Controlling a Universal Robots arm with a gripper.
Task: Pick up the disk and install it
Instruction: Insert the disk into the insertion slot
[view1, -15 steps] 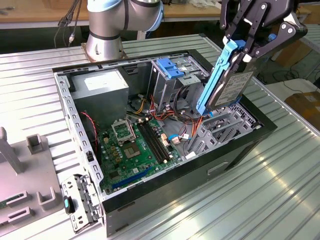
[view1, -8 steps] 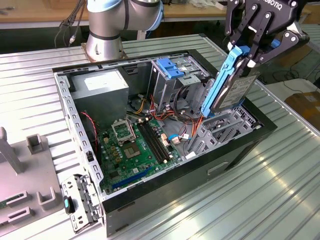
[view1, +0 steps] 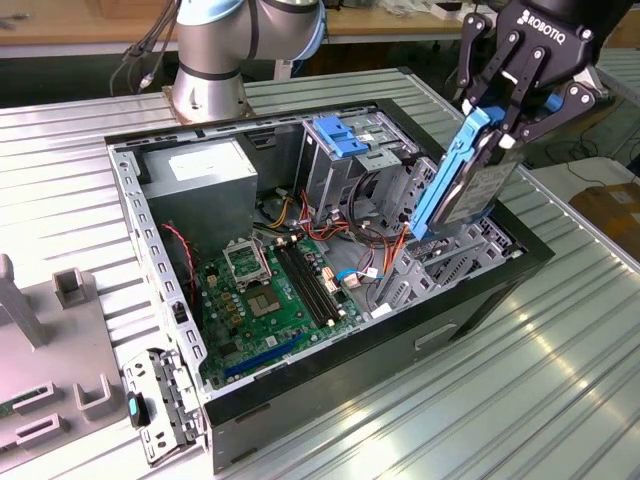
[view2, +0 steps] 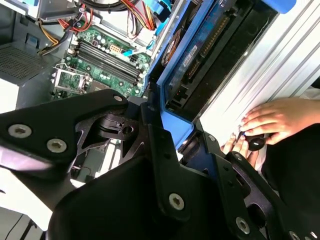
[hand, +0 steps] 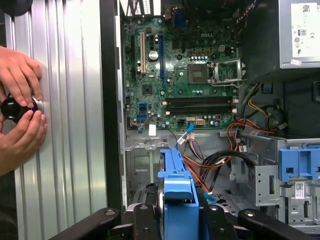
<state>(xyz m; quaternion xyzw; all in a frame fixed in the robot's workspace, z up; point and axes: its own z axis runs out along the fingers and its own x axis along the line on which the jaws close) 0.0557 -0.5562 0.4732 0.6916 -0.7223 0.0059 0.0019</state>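
Gripper (view1: 497, 125) fingers clamped on upper end of disk (view1: 468, 185): black-and-silver drive in blue plastic frame, on edge, tilted, lower end at drive cage on the exterior view's right of open computer case (view1: 330, 375). Ribbed metal table (view1: 570, 380) beneath. Inside case: motherboard (view1: 270, 290), blue bracket (view1: 340, 135), grey power supply (view1: 200, 178). Person's hands (hand: 17, 75) on black knob (hand: 12, 107) beside case.
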